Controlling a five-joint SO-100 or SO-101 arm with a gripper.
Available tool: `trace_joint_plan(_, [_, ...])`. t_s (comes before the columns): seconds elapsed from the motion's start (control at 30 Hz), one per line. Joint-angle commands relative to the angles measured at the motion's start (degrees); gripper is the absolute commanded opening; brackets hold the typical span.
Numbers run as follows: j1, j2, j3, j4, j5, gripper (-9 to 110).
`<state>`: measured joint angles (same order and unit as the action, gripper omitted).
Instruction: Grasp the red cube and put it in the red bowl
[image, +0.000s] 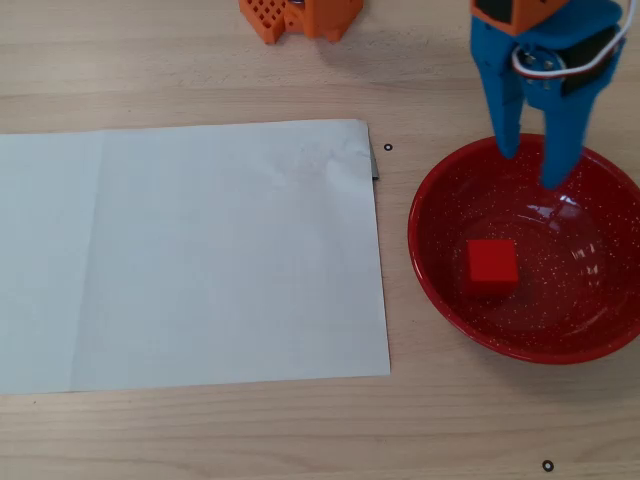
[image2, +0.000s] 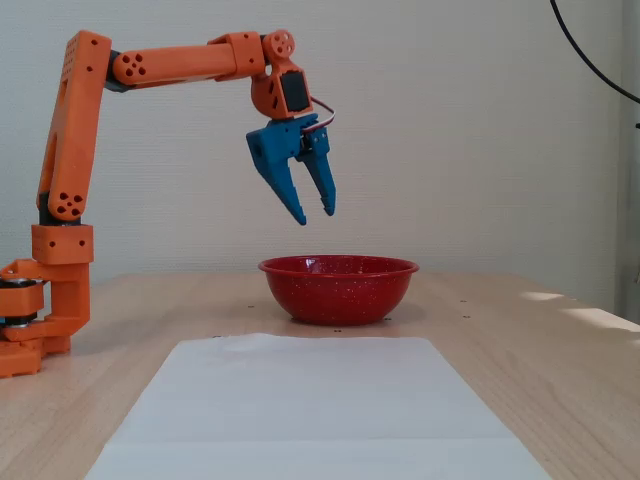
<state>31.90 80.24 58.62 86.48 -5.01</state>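
The red cube (image: 492, 265) lies inside the red bowl (image: 428, 262), left of its middle in the overhead view, and nothing touches it. The bowl's wall hides the cube in the fixed view, where the red bowl (image2: 338, 290) stands on the wooden table. My blue gripper (image: 530, 165) hangs over the bowl's far rim, open with nothing between its fingers. Seen from the side, the gripper (image2: 315, 214) points down, well above the bowl's left part.
A white paper sheet (image: 190, 255) covers the table left of the bowl and stops short of the front edge (image2: 310, 410). The orange arm base (image: 300, 17) stands at the back, at the far left (image2: 45, 320) in the fixed view. A black cable (image2: 590, 60) hangs at upper right.
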Motion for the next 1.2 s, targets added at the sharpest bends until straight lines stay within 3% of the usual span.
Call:
trace_joint_plan(0.0, [-2.6, 8.8, -7.9, 2.5, 1.0, 0])
trace_joint_plan(0.33, [-12.3, 15.6, -12.8, 7.8, 3.0, 0])
trace_joint_plan(0.5, [-18.0, 24.3, -4.0, 4.9, 3.3, 0])
trace_joint_plan(0.83, [-25.7, 48.8, 33.5, -16.4, 3.4, 0])
trace_joint_plan(1.17, [-27.7, 71.7, 72.1, -47.0, 0.8, 0])
